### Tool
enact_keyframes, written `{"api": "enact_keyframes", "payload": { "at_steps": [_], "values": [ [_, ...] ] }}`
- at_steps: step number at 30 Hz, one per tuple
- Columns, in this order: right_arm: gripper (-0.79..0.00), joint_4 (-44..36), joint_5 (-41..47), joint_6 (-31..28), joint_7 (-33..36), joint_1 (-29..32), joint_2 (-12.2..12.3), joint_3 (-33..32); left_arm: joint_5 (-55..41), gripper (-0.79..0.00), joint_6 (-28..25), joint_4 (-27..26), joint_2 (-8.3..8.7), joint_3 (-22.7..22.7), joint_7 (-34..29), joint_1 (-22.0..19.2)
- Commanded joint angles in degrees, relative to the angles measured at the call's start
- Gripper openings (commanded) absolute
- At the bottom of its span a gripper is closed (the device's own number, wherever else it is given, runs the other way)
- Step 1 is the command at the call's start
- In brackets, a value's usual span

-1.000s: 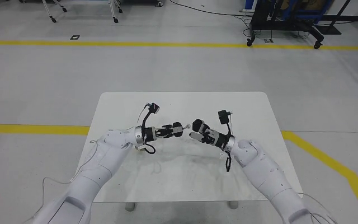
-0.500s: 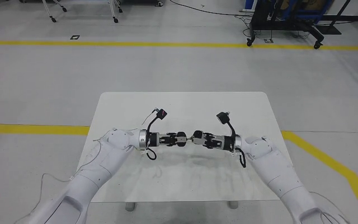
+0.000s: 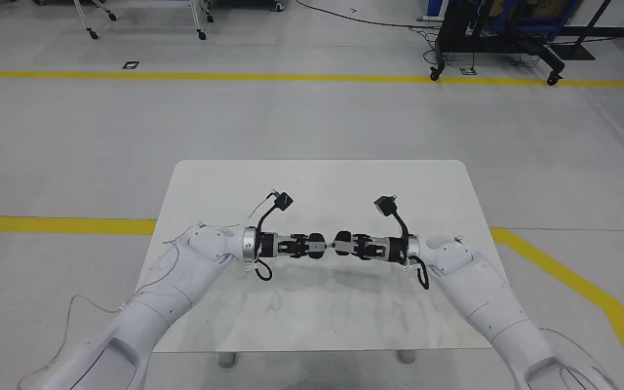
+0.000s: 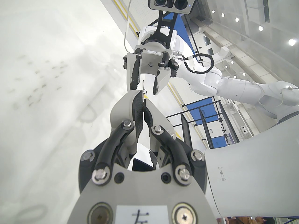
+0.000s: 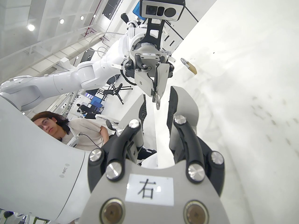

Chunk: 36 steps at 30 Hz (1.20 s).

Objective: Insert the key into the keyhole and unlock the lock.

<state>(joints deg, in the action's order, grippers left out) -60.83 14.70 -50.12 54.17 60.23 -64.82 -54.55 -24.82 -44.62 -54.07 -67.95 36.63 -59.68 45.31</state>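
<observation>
My left gripper is shut on a small silver key, whose free end points at the other arm. The right gripper faces it tip to tip, open, with the key between its fingers but not clamped. In the top view the left gripper and the right gripper meet above the middle of the white table. A brass padlock with a silver shackle lies flat on the table beyond the left gripper, apart from both.
The tabletop around the grippers carries nothing besides the padlock. Yellow floor lines run past the table's far side and both ends. Rolling frames stand on the floor far behind.
Both arms swung from an angled pose into one straight line, and the grippers closed the gap until their tips meet. The left gripper kept hold of the key throughout.
</observation>
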Motion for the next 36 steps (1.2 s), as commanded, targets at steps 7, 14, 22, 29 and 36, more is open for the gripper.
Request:
{"api": "enact_keyframes", "payload": {
  "at_steps": [7, 14, 22, 29, 36],
  "values": [
    [-0.785, 0.72, 1.04, -0.36, -0.37, -0.78, 0.29, 1.96, -0.79, -0.785, -0.36, 0.11, 0.46, -2.32, 0.37, -0.98],
    [-0.785, 0.50, 3.57, -2.78, -2.78, -0.19, 0.93, 2.85, -2.31, 0.000, -0.75, 0.39, 0.89, -3.06, 0.76, -1.80],
    [-0.785, 0.50, 8.08, -7.88, -7.88, 2.40, 3.00, 2.27, 4.57, 0.000, -3.97, -2.70, 5.61, 2.14, 3.98, -1.94],
    [-0.785, -0.98, 10.06, -7.88, -7.88, 3.55, 4.02, 1.08, 9.02, 0.000, -4.93, -7.18, 9.80, 9.22, 5.02, 0.68],
    [-0.785, -0.98, 10.06, -7.88, -7.88, 3.55, 4.02, 1.08, 9.02, 0.000, -4.93, -7.18, 9.80, 9.22, 5.02, 0.68]
  ]
}}
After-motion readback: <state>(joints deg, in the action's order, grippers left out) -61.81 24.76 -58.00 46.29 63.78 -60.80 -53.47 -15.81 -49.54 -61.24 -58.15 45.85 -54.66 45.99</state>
